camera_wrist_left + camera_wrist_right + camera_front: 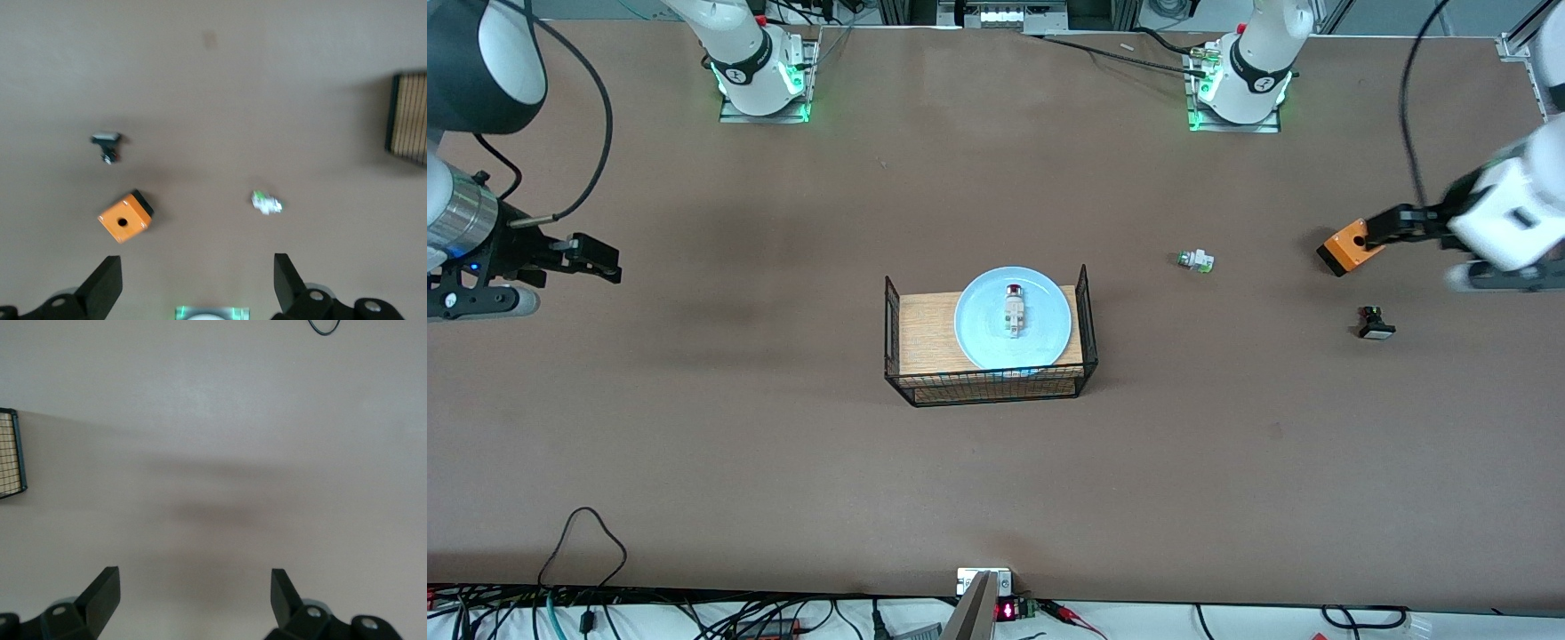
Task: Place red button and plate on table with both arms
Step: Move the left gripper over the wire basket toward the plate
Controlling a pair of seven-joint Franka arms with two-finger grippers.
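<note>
At the centre of the front view, the light-blue plate (1013,318) sits on the wood top of a small black wire rack (988,384), and the red button (1014,311) lies on the plate near its middle, its red cap pointing toward the robots' bases. The rack stands on the brown table (783,462), roughly midway between the two arms' ends. At the middle right edge of that frame the left gripper (1392,226) hangs over the table beside an orange box (1344,248) with a dark hole in one face; in the left wrist view its fingers (107,283) stand wide apart with nothing between them, and the orange box (125,217) lies on the table below. A small white-and-green part (1196,260) rests on the table between the rack and the orange box, and a black part with a white cap (1375,324) lies nearer the front camera than the box. At the middle left edge of the front view the right gripper (600,260) hovers over bare table, well apart from the rack; the right wrist view shows its fingers (103,592) spread and holding nothing, with a corner of the rack (12,453) at that frame's left edge.
</note>
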